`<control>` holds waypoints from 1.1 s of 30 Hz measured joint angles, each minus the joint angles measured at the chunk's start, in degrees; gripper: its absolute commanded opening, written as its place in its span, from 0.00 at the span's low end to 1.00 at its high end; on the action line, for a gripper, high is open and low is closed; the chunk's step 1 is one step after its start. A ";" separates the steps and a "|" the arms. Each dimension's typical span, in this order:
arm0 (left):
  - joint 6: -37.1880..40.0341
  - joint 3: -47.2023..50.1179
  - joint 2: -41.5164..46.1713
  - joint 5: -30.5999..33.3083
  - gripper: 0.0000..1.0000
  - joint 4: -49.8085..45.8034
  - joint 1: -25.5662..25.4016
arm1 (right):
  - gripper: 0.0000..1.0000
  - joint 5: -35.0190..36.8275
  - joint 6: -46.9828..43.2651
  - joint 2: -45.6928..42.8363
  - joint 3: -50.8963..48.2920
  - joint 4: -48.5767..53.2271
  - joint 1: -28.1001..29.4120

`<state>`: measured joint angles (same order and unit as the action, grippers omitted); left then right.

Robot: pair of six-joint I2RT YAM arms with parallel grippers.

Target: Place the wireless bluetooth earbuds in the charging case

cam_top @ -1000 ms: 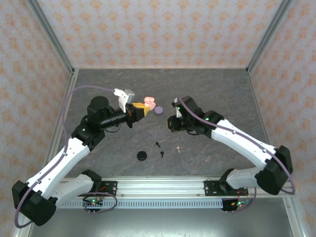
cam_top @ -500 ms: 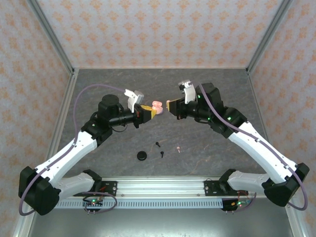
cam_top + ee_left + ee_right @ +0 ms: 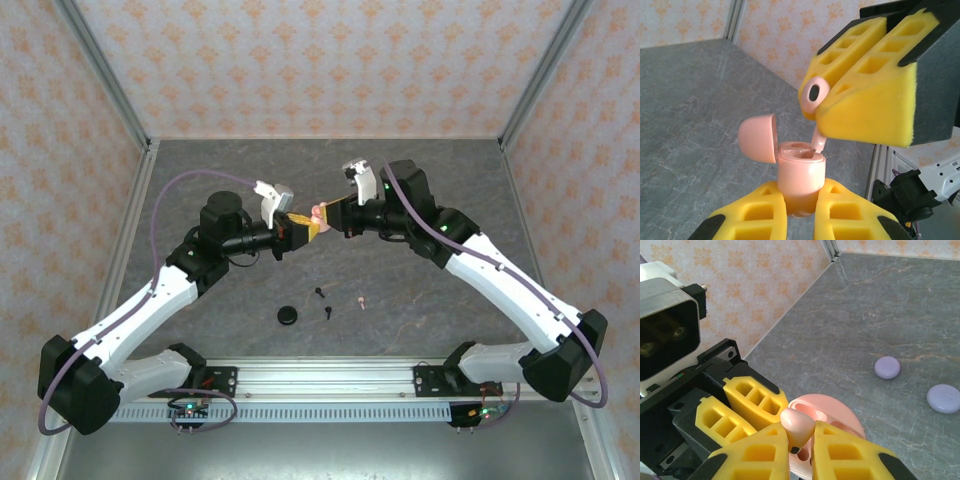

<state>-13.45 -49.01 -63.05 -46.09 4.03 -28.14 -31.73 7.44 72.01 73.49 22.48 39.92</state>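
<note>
Grey stone tabletop (image 3: 430,180), papered walls. Left gripper (image 3: 801,200) clamps the open pink charging case (image 3: 801,172) mid-air, centre. Right gripper (image 3: 816,112) pinches a pink earbud (image 3: 814,93), stem at the socket mouth. Risk: an off-angle stem jams and the earbud slips from the pads.

Pink case (image 3: 801,172), pink earbud (image 3: 816,95), yellow fingers (image 3: 870,115)

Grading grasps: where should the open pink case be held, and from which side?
Grip the pink case by its lower body, from the base end, as the left gripper does: the lid hangs open sideways and the socket end needs clearance.
</note>
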 measured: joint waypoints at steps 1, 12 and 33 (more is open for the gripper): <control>0.00 0.00 0.00 0.02 0.06 0.04 0.00 | 0.14 -0.09 0.00 0.07 0.00 -0.11 0.00; -0.02 0.02 0.00 0.02 0.06 0.13 0.00 | 0.15 -0.15 -0.15 0.07 -0.02 -0.20 0.00; -0.07 0.00 0.00 0.02 0.06 0.17 0.00 | 0.15 0.50 -0.70 0.07 -1.03 0.44 0.00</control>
<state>-13.52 -49.01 -63.05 -46.06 4.21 -28.14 -31.22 6.74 72.07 72.47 22.92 39.92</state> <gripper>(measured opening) 0.123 0.149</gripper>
